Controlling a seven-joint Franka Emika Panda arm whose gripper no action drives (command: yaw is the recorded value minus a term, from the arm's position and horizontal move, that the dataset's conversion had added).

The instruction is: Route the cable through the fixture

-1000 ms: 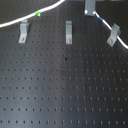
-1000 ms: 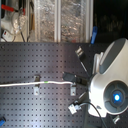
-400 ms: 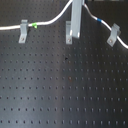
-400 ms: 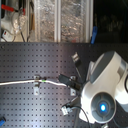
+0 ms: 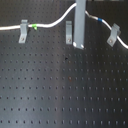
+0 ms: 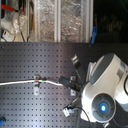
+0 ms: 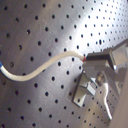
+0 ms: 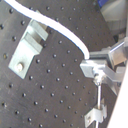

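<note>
The white cable (image 5: 52, 23) runs across the back of the black pegboard in the first exterior view. It passes the top of the left fixture clip (image 5: 23, 33), and its green band (image 5: 35, 26) lies just right of that clip. The cable rises to my gripper (image 5: 79, 24), which is shut on it above and right of the middle clip (image 5: 68, 34). Past the gripper comes the blue band (image 5: 101, 20), then the right clip (image 5: 114, 35). Both wrist views show the cable (image 7: 45, 65) (image 8: 55, 27) passing between the fingers (image 7: 100, 59) (image 8: 92, 65), with a clip (image 7: 86, 92) close by.
The perforated black board (image 5: 60, 85) fills the foreground. In the second exterior view the white arm (image 6: 105, 85) stands at the right over the clips (image 6: 36, 86), and shelving with clutter (image 6: 45, 20) stands behind the board.
My gripper has come down with the cable and shifted left toward the middle clip. The cable's left stretch and green band dropped to the left clip's height.
</note>
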